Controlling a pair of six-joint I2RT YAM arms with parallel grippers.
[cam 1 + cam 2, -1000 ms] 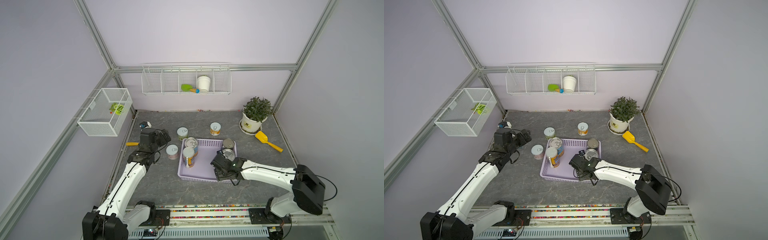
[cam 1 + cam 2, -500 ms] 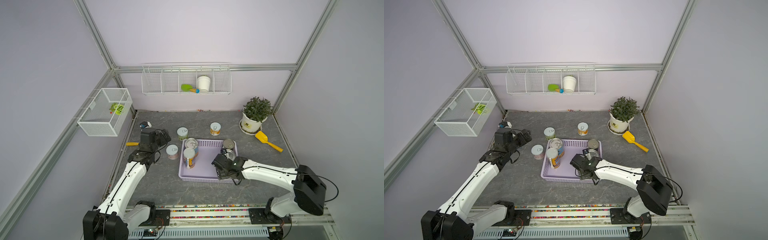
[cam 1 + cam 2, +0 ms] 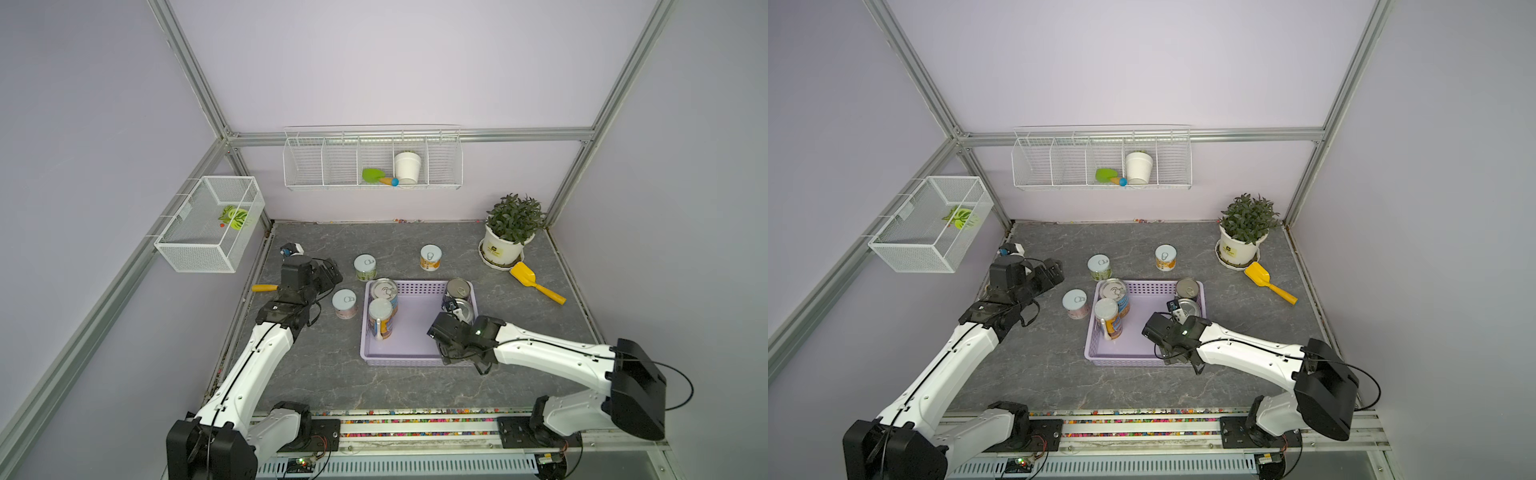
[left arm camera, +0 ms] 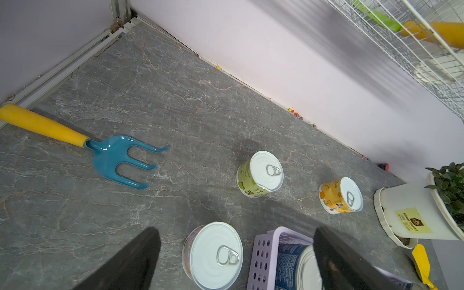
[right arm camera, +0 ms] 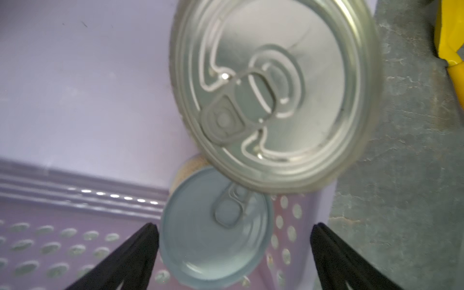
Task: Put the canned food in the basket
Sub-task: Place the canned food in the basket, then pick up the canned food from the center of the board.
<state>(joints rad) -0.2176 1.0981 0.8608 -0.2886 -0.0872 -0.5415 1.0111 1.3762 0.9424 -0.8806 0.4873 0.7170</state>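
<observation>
In the right wrist view the right gripper (image 5: 233, 226) hung spread by a silver-topped round tin (image 5: 273, 93) far right in the lavender perforated plastic basket (image 5: 62, 236), placing seemingly done; next the spread left gripper (image 4: 235, 231) likely needed the pale-lidded tin (image 4: 213, 253) left of it.

basket (image 3: 399, 360) lavender, perforated; tabletop (image 3: 332, 374) grey, marble-veined; green-label can (image 3: 365, 268), yellow-label can (image 3: 430, 257): white lids; rake (image 4: 106, 157) teal, yellow handle.

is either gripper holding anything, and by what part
Nothing is held. The left gripper and right gripper are both open; the right one is over a can in the basket.
</observation>
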